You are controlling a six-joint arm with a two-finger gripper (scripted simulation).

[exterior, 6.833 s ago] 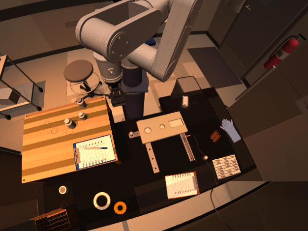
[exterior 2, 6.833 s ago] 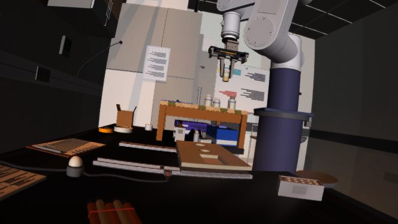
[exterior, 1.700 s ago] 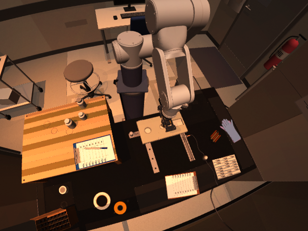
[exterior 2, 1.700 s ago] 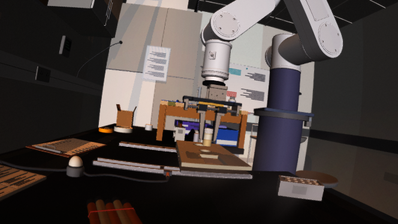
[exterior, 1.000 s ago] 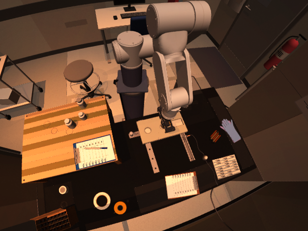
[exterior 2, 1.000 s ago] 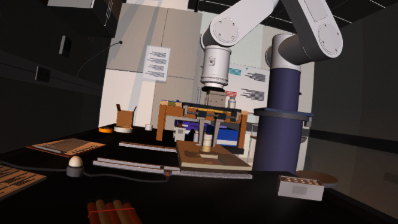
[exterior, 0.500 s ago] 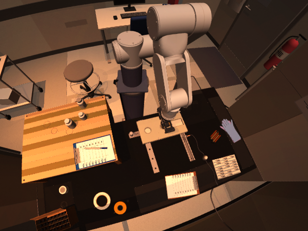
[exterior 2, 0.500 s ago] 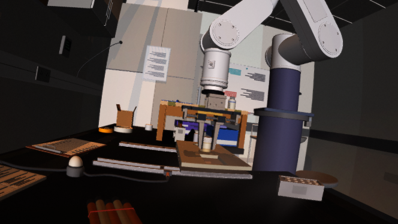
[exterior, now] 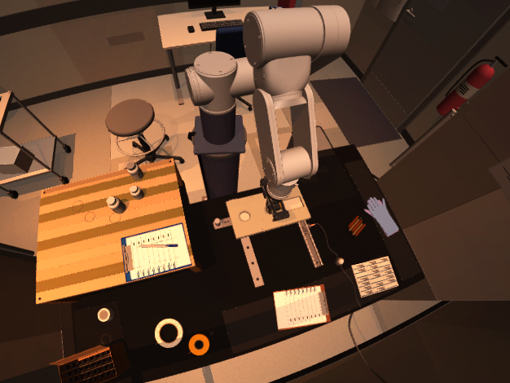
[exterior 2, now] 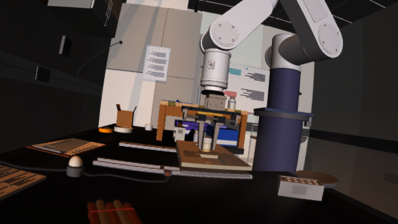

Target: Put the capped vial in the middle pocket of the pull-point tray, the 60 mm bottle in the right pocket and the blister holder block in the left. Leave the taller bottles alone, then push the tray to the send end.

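Observation:
A small pale capped vial (exterior 2: 206, 143) stands in the middle of the tan tray (exterior: 267, 214), just above its middle pocket. The tray sits on two rails on the black bench. Its left pocket is a round recess (exterior: 244, 216). A white block (exterior: 293, 203) lies at the tray's left side. Three bottles (exterior: 116, 204) stand on the wooden table to the left, one (exterior: 134, 169) at its far edge. My gripper (exterior 2: 207, 146) points straight down over the tray's middle and is closed on the capped vial.
The wooden table (exterior: 111, 235) at left also carries a clipboard (exterior: 156, 251). On the bench lie a second clipboard (exterior: 301, 307), tape rolls (exterior: 169, 333), a label sheet (exterior: 374, 276), a cabled puck (exterior: 339, 261), red sticks (exterior: 356, 225) and a glove (exterior: 382, 214).

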